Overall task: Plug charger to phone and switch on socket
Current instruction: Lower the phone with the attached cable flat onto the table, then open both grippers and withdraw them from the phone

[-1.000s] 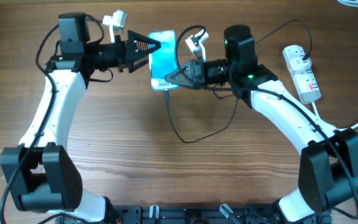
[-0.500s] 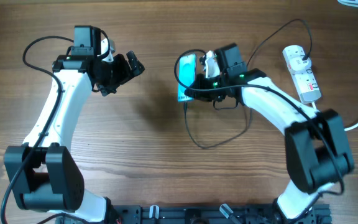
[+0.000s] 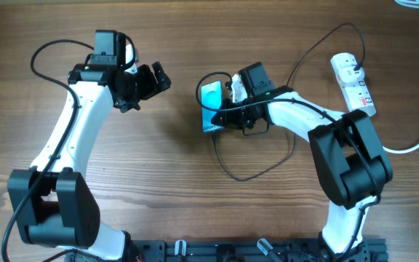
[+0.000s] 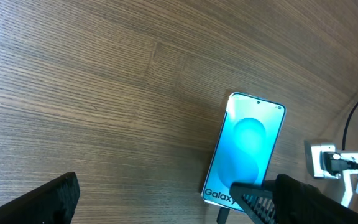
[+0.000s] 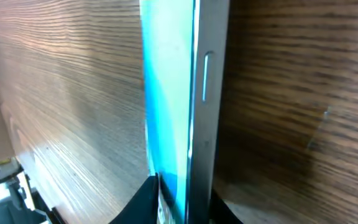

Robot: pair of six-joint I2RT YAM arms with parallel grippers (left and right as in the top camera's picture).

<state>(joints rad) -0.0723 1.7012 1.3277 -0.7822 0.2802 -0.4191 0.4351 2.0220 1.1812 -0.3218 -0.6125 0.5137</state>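
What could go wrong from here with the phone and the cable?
The phone is tilted between the fingers of the right gripper; let go like that, it could topple and yank the charger cable. That cable loops on the table beside the right arm; reaching for the socket might snag it and drag the phone.

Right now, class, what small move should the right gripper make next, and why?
Probably open the right gripper fully and back off the phone: the charger already seems to run into its lower end, while the socket has no gripper near it.
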